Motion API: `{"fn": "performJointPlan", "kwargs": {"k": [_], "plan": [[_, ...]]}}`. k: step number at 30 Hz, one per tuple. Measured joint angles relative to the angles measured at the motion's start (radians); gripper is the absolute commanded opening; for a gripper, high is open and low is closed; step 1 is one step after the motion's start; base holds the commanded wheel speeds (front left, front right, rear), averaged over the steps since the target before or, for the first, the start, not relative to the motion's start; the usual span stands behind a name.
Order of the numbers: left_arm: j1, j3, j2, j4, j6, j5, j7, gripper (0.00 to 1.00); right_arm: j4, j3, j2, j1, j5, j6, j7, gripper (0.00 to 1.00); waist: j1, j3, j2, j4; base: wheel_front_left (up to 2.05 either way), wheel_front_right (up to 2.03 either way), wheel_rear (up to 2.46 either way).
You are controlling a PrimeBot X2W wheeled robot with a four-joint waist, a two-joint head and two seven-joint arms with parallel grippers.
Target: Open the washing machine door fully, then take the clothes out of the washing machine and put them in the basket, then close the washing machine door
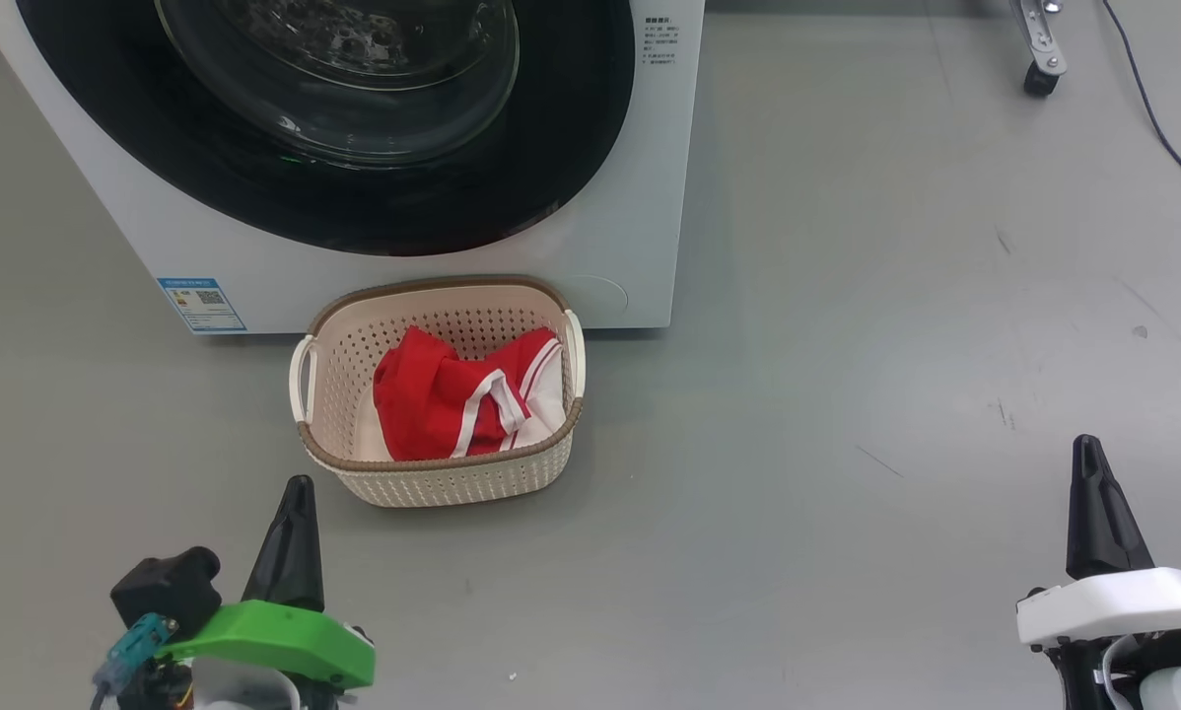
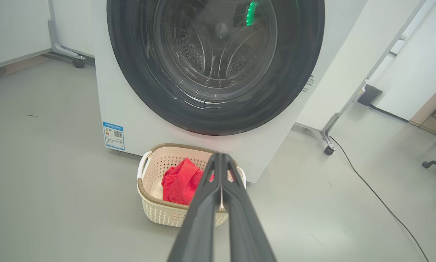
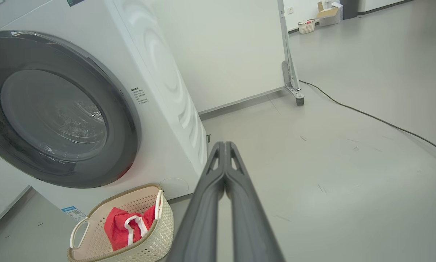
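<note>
The clothes (image 1: 452, 399) lie bunched in the basket (image 1: 423, 461), red with white trim. One white-edged fold rides up against the right-hand wall, near the rim. The basket stands on the floor (image 1: 847, 394) hard up to the front of the washing machine (image 1: 640, 197), directly under the washing machine door (image 1: 206, 168). We cannot tell whether basket and machine touch.

The door looks flush against the machine's front, and through its glass in the left wrist view we see bare drum and nothing red. We judge the work all but finished, so the risks are mostly of undoing it.

First, flush is not latched. We cannot see the catch, and a door merely resting shut could drift open. A faint red glint on the lower rim is most likely the clothes reflected, though we cannot rule out a pinched scrap.

Second, the left fingers (image 1: 290, 542) are clenched on nothing and held up in the air, well back from the basket. Only a long move forward and down of that arm could shove the basket against the machine or tip the raised fold over the rim.

The right fingers (image 1: 1098, 523), likewise clenched and empty, are well apart from everything. Further out, a cable (image 3: 367, 116) trails across the floor to the right, and turning that way could catch it under our wheels.
</note>
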Motion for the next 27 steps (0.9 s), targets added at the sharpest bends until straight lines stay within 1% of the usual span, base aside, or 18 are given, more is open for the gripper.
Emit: {"fn": "performJointPlan", "kwargs": {"k": [3,20,27], "plan": [[0.000,0.009,-0.002,0.000,-0.004,-0.037,0.012,0.00,0.006,-0.007,0.005,-0.002,0.037,0.006,0.013,0.00,0.0000,-0.003,-0.0001,0.000,0.00,0.00,0.00],[0.000,0.065,-0.005,0.007,-0.021,-0.241,0.071,0.00,0.043,-0.033,0.022,-0.020,0.249,0.015,0.076,0.00,0.0000,-0.017,0.0000,-0.002,0.00,0.00,0.00],[0.000,0.085,-0.005,0.010,-0.039,-0.317,0.095,0.00,0.057,-0.042,0.027,-0.032,0.327,0.018,0.094,0.00,0.0000,-0.022,0.0000,-0.002,0.00,0.00,0.00]]}}
